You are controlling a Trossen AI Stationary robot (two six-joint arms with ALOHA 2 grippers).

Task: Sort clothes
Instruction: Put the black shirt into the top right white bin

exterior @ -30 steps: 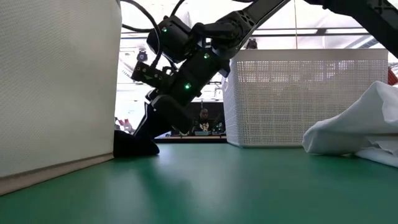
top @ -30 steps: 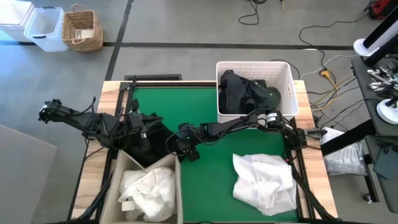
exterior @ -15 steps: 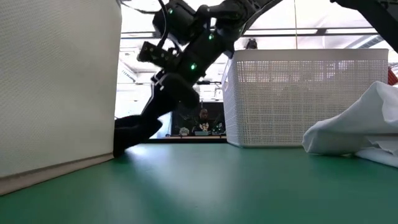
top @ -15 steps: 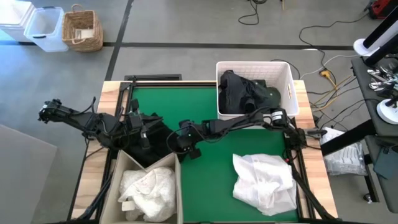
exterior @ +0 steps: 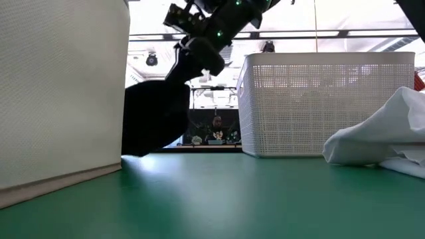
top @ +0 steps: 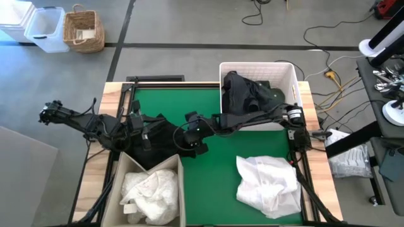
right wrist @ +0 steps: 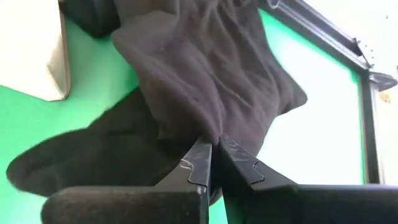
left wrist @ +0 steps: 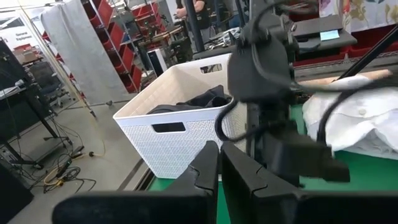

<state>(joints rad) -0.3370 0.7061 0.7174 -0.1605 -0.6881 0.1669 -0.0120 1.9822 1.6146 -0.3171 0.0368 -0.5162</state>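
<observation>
- In the low view the beige fabric bin (exterior: 63, 93) hides the near end of the black garment (exterior: 156, 116) and runs off the picture's edge.
- The white garment (exterior: 378, 143) is cut off there too.
- In the left wrist view the right arm (left wrist: 267, 81) is blurred.
- The white basket (top: 287, 79) hides the lower parts of its dark clothes (top: 249, 94).

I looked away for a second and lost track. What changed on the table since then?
The right gripper, shut on the black garment, has lifted it off the green mat beside the beige bin. The left gripper, white pile and white basket stayed put.
</observation>
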